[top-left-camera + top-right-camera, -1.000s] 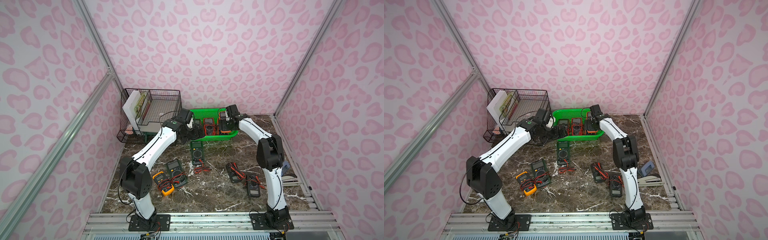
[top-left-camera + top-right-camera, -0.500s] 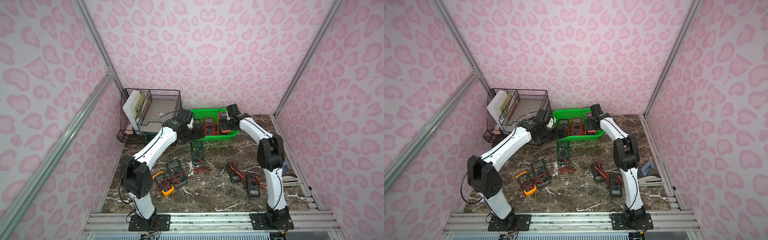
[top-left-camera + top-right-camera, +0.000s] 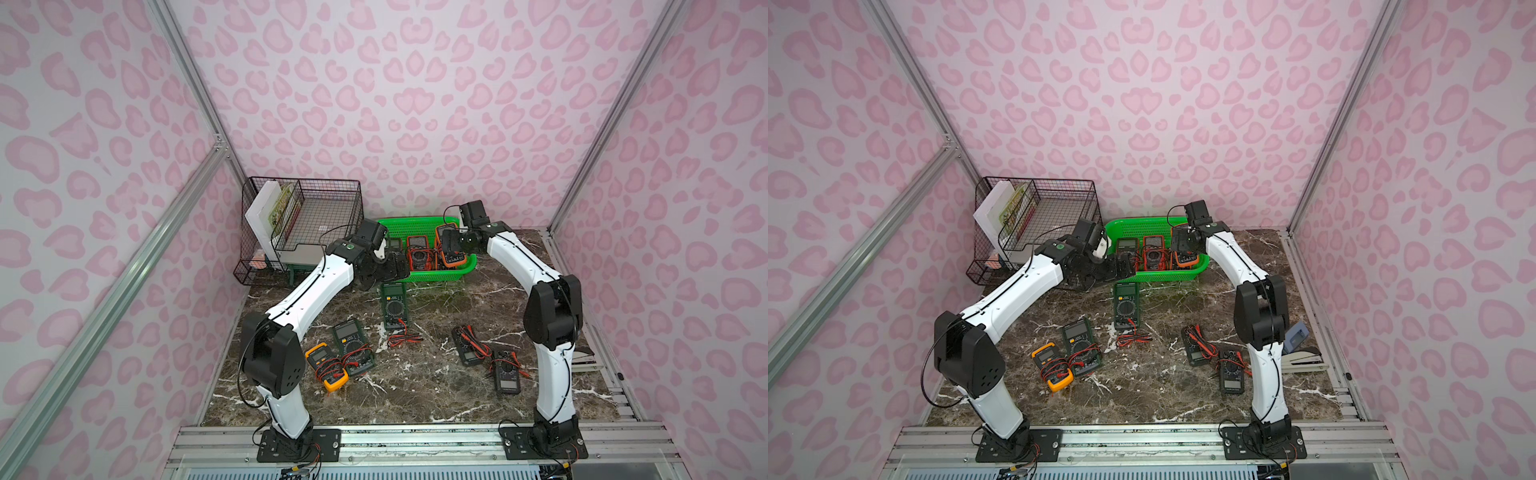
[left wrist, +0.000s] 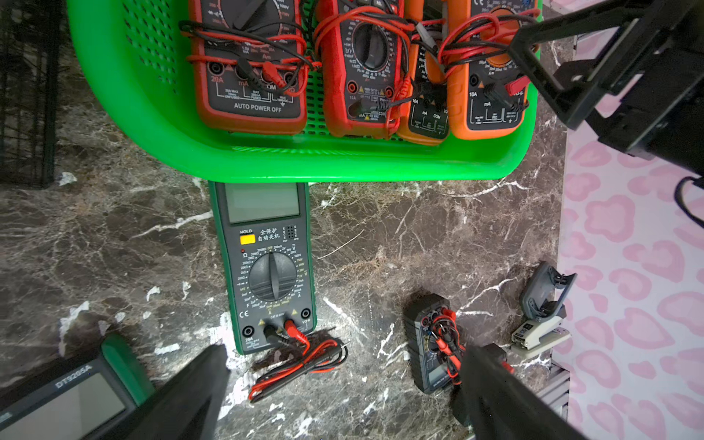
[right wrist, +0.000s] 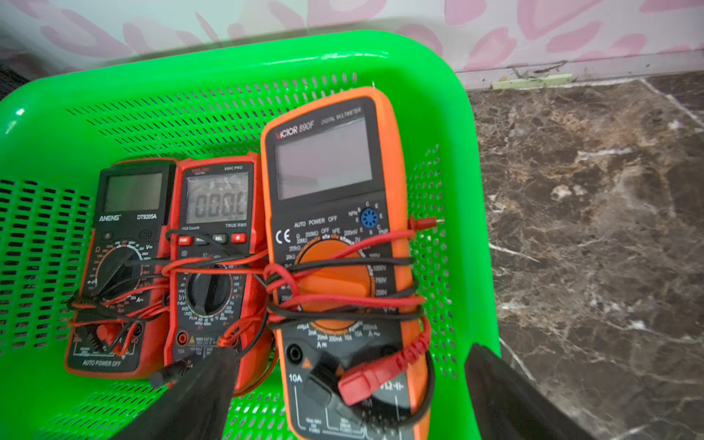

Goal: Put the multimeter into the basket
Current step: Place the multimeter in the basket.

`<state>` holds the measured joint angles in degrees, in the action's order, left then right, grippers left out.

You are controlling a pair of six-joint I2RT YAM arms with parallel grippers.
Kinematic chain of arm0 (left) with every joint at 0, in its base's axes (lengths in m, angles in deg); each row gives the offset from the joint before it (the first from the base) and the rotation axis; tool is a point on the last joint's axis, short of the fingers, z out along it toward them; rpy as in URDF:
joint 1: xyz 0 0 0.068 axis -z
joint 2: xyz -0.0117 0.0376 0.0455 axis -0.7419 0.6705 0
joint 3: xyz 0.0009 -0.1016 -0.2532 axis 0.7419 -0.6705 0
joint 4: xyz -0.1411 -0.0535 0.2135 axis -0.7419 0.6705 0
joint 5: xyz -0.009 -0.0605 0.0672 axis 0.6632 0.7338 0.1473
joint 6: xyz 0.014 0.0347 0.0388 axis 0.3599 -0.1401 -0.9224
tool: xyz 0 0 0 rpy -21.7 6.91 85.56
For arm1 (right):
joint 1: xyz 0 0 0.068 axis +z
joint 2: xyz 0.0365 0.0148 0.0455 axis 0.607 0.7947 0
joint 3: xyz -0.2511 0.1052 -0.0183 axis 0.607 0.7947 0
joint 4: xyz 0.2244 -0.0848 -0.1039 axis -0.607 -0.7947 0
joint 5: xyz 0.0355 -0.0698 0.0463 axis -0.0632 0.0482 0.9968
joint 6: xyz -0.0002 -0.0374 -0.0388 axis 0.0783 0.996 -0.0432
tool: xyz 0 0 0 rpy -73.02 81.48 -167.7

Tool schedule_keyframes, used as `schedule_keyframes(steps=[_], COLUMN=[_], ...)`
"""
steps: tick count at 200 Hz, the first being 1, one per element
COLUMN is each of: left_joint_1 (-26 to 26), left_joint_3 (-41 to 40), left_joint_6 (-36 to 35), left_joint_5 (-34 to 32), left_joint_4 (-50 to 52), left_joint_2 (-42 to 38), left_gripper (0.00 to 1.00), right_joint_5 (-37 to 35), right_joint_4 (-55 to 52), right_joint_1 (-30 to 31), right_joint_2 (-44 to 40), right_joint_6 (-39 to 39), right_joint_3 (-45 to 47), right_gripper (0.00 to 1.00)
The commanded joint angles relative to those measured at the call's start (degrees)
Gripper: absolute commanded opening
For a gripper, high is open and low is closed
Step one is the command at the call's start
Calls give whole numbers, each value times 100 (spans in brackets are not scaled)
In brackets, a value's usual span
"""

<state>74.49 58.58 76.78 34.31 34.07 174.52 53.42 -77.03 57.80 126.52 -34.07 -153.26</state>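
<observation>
Marble tabletop, green multimeter beside basket (rim)

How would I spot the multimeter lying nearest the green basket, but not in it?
Find the green basket at the back of the marble table. Just in front lies a dark green multimeter, its screen end at the basket's rim. Unlike the table's other meters, its red and black leads lie loose at its foot, not wrapped over it.
</observation>
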Motion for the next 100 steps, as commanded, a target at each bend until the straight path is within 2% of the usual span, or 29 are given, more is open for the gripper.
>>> schedule_keyframes(steps=[1,100], left_joint_1=[-5,4], left_joint_3=[-60,-815], left_joint_6=[-65,-70], left_joint_5=[-63,-408], left_joint_4=[102,114], left_joint_2=[-86,-509], left_gripper=[99,99], right_joint_5=[57,115], right_joint_4=[164,643], right_joint_1=[39,319], right_joint_2=[-264,-1657], right_joint_6=[-46,-238], right_joint_3=[237,1755], right_gripper=[99,99])
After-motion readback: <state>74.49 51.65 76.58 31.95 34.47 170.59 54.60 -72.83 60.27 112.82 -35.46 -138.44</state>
